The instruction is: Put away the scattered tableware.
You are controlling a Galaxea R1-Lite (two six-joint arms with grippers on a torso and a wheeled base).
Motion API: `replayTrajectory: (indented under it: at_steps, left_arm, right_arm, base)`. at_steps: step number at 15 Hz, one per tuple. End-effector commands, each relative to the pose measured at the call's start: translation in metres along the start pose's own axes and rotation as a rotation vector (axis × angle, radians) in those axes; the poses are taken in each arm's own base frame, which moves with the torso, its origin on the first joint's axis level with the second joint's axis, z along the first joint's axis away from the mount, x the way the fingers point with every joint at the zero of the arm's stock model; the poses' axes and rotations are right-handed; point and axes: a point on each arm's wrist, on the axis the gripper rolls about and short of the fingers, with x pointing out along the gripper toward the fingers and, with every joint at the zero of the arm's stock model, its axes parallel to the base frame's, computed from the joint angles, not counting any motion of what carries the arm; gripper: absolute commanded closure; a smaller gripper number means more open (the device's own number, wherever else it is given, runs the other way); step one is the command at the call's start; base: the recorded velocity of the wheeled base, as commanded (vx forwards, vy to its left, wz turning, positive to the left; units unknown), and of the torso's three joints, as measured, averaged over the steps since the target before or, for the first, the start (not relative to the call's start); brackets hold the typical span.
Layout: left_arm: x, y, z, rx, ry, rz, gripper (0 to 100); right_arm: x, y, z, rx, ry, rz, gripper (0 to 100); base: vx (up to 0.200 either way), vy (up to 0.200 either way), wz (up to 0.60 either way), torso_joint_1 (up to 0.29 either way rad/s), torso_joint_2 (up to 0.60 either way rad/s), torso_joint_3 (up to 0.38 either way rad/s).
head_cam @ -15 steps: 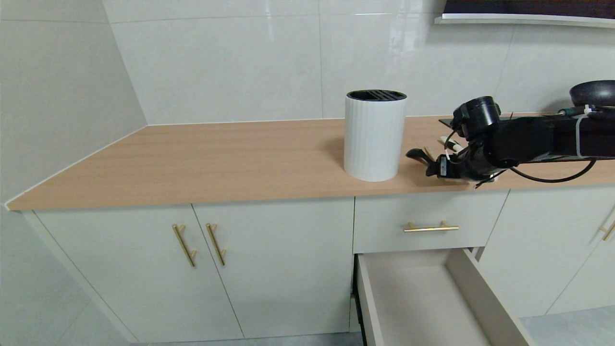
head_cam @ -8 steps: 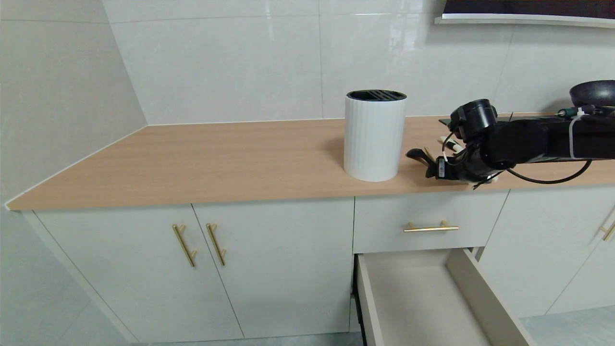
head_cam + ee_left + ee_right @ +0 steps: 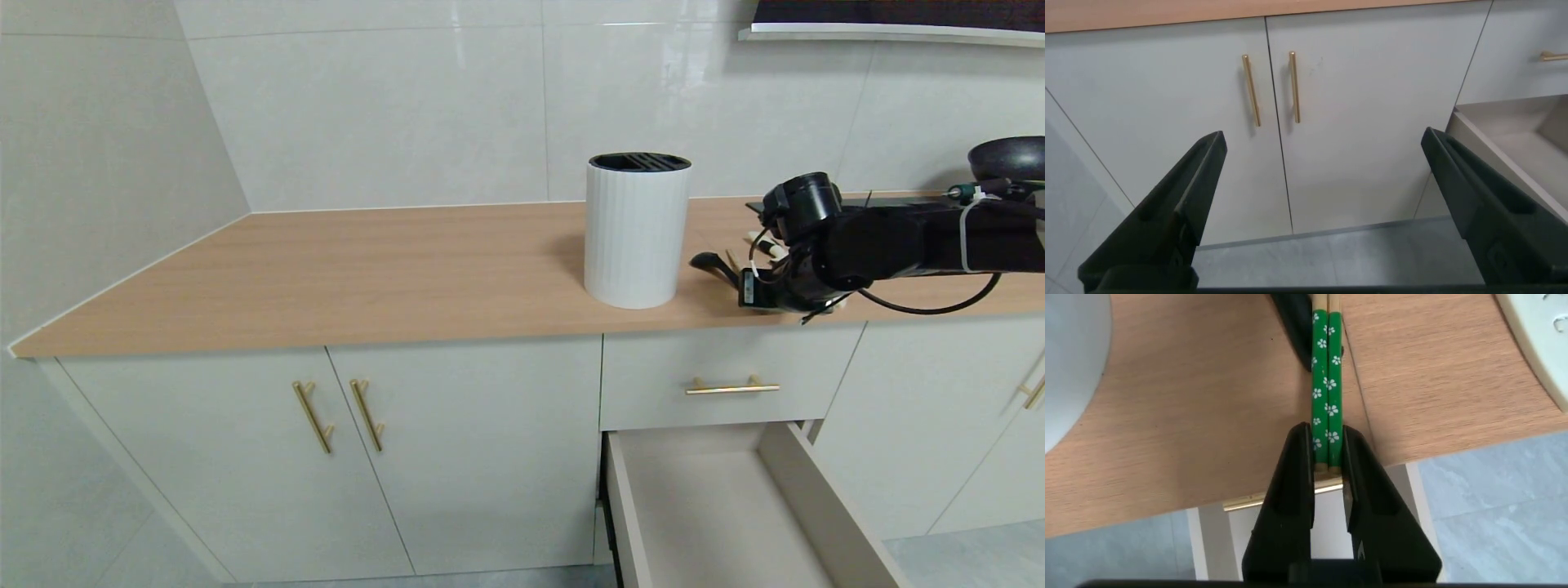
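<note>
Right pincer (image 3: 1328,441) is clenched on two green flowered chopsticks (image 3: 1328,376), told clearly by its wrist view; the head view adds one white ribbed holder (image 3: 637,237) just to its left.

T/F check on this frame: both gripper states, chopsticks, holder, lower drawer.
1. The right gripper is shut on the green chopsticks. True.
2. The left gripper holds a spoon. False: it is open with nothing between its fingers, facing the cabinet doors.
3. The lower drawer is closed. False: it stands open below the closed upper drawer.
4. The white holder stands upright on the countertop. True.
5. The chopsticks are inside the holder. False: they are in the right gripper at the countertop's front edge, outside the holder.
</note>
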Motion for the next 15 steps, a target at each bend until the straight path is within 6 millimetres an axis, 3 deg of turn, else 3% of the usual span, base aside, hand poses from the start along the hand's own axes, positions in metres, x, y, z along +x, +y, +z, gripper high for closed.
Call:
replayTrajectory:
  at_steps: [1, 3, 5, 9, 12, 14, 15]
  left_arm:
    - [0.0, 0.0, 0.0, 0.0, 0.001, 0.0, 0]
    - [0.0, 0.0, 0.0, 0.0, 0.001, 0.0, 0]
    - [0.0, 0.0, 0.0, 0.0, 0.001, 0.0, 0]
    - [0.0, 0.0, 0.0, 0.0, 0.003, 0.0, 0]
    - [0.0, 0.0, 0.0, 0.0, 0.003, 0.0, 0]
    - [0.0, 0.0, 0.0, 0.0, 0.001, 0.0, 0]
    - [0.0, 0.0, 0.0, 0.0, 0.001, 0.0, 0]
  right_arm:
    - [-0.007, -0.001, 0.004, 0.014, -0.017, 0.003, 100]
    - [-0.024, -0.005, 0.011, 0.036, -0.049, 0.006, 100]
    - [-0.056, -0.012, 0.022, 0.077, -0.101, 0.02, 100]
    - [-0.122, -0.031, 0.004, 0.044, -0.117, 0.039, 100]
    - [-0.177, -0.031, -0.036, -0.027, -0.103, 0.118, 100]
    - [-0.197, -0.035, -0.048, -0.044, -0.111, 0.144, 100]
    - [-0.211, -0.039, -0.066, -0.072, -0.099, 0.172, 100]
  base:
    - [0.0, 0.0, 0.0, 0.0, 0.0, 0.0]
    - [0.0, 0.0, 0.0, 0.0, 0.0, 0.0]
    - [0.0, 0.0, 0.0, 0.0, 0.0, 0.0]
    - [0.0, 0.0, 0.0, 0.0, 0.0, 0.0]
    - [0.0, 0.0, 0.0, 0.0, 0.0, 0.0]
    - [0.0, 0.0, 0.0, 0.0, 0.0, 0.0]
    - [0.0, 0.0, 0.0, 0.0, 0.0, 0.0]
